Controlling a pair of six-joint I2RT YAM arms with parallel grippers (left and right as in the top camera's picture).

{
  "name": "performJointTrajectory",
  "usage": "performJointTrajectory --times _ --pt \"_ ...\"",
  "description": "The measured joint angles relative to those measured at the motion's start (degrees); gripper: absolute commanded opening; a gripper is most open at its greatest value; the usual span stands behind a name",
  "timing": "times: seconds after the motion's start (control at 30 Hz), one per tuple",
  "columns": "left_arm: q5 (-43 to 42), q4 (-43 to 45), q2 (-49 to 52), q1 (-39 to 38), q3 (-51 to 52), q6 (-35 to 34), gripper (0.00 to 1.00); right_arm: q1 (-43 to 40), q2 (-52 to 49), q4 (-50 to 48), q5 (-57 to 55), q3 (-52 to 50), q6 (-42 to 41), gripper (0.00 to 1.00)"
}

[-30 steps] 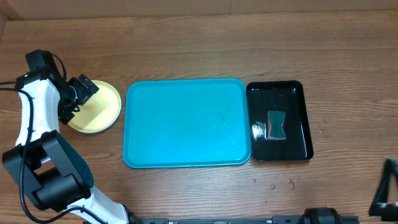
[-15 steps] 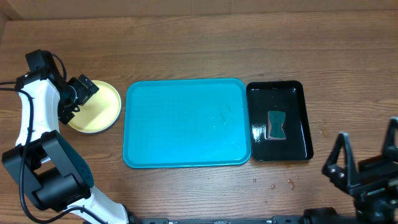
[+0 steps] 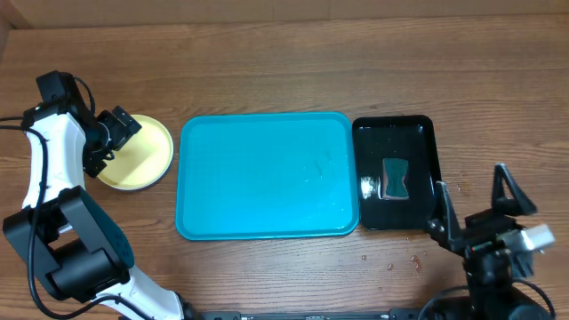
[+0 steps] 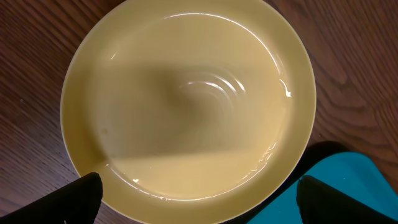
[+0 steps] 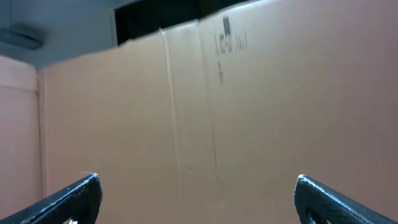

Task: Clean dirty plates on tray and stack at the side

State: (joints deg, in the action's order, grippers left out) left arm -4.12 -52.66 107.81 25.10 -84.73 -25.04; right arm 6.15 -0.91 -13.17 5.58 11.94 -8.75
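I am hovering the left gripper, spread wide, directly over the yellow-green plate beside the tray, with the equally wide right gripper standing well apart

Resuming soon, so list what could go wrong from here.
The pale yellow round plate looks wet, so it might slip if the open left gripper pinches its rim. The right gripper is much higher than the glossy black rectangular tray; a sideways swing would pass well over it.
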Motion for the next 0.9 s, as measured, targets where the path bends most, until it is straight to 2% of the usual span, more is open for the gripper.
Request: performJointTrajectory --times 0.43,0.73,0.9 --pt "0.0 0.0 0.0 0.0 0.0 0.0 1.0 0.0 0.0 1.5 -2.3 -10.4 0.0 1.0" --pt "0.0 0.0 0.0 0.0 0.0 0.0 1.0 0.1 0.1 17.5 -4.5 -10.9 3.0 1.0" --pt "0.0 0.0 0.0 0.0 0.0 0.0 1.0 0.1 0.1 18.3 -4.6 -10.9 3.9 1.0"
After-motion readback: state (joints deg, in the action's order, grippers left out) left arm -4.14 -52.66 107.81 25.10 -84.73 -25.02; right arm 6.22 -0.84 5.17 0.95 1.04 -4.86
